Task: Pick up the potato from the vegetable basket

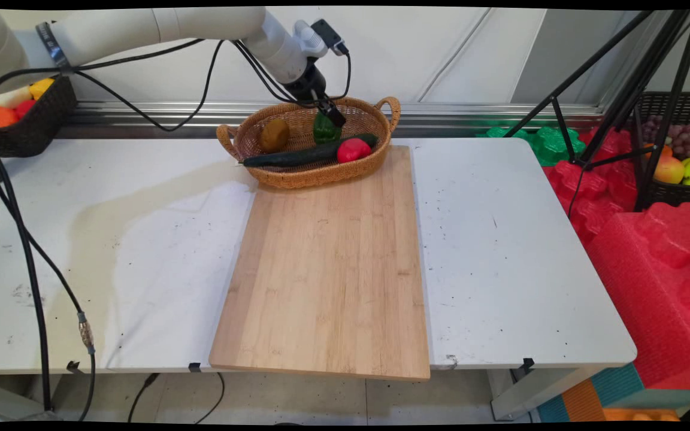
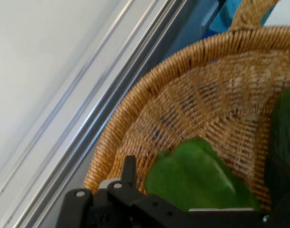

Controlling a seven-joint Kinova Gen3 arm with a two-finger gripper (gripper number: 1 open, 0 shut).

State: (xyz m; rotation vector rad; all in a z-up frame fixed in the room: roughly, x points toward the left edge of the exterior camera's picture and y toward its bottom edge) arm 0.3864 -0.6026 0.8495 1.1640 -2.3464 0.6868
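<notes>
1. The black two-finger claw [image 1: 333, 117] reaches down into the oval woven wicker basket with two handles [image 1: 375, 164] at the far end of the white worktop [image 1: 513, 251].
2. Its fingers are open at the green plastic bell pepper [image 1: 323, 129], which sits at the basket's back, just above the other contents.
3. Inside the basket also lie a long dark green cucumber [image 1: 297, 157], a red tomato [image 1: 353, 150] touching it, and a brown kiwi-like fruit [image 1: 274, 135] to the left.
4. The basket's front rests on the far edge of a light bamboo cutting board [image 1: 327, 269].
5. In the hand view the pepper [image 2: 197, 180] fills the space just above the claw linkage, against the basket wall [image 2: 192, 95].
</notes>
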